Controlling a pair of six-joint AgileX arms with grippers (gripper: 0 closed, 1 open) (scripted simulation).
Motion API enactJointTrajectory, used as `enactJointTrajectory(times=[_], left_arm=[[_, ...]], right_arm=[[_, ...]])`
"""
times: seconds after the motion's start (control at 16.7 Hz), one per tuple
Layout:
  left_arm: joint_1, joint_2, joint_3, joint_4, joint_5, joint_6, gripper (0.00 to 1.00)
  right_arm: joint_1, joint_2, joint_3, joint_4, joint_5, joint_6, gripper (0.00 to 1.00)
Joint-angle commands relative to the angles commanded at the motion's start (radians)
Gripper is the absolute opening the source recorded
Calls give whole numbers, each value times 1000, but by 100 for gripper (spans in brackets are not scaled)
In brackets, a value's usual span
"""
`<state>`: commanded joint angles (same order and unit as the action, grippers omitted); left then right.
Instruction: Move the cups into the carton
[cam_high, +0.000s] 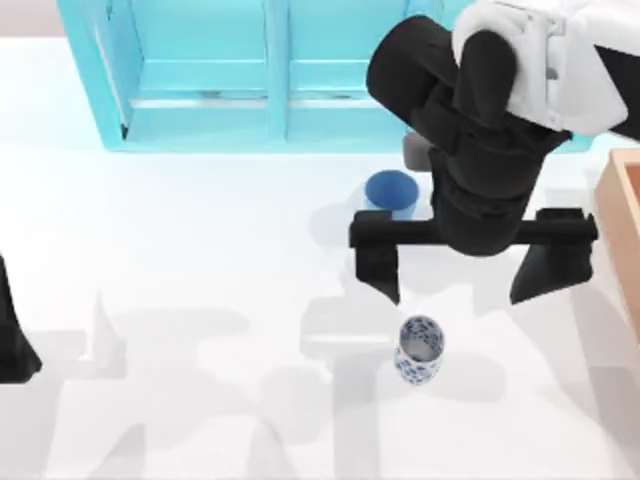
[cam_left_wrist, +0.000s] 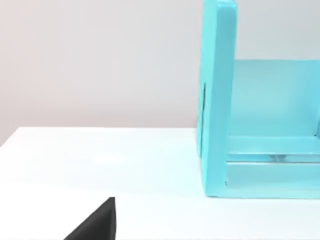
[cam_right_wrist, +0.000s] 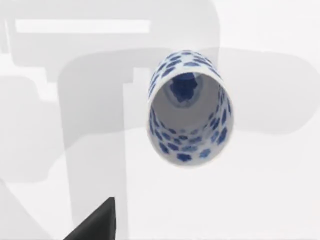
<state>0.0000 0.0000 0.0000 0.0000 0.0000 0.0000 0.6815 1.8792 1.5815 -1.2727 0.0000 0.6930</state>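
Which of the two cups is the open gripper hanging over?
The white floral cup, just below the right gripper. The plain blue cup stands farther back by the shelf unit.

On the counter (cam_high: 200, 260) the shelf unit (cam_high: 200, 75) stands at the far edge. The plain cup (cam_high: 389, 190) sits just before it, and the patterned cup (cam_high: 418, 350) nearer. The carton (cam_high: 625, 230) lies at the right edge. The right tool (cam_high: 465, 275) hangs over the patterned cup.
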Motion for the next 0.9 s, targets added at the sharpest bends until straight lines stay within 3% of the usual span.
enactJointTrajectory(times=[0.54,0.84,0.9], left_arm=[[0,0,0,0,0,0,100],[0,0,0,0,0,0,100],[0,0,0,0,0,0,100]], right_arm=[[0,83,-252,340,1,5,100],[0,92,-278,370,1,5,100],[0,92,-278,370,1,5,92]])
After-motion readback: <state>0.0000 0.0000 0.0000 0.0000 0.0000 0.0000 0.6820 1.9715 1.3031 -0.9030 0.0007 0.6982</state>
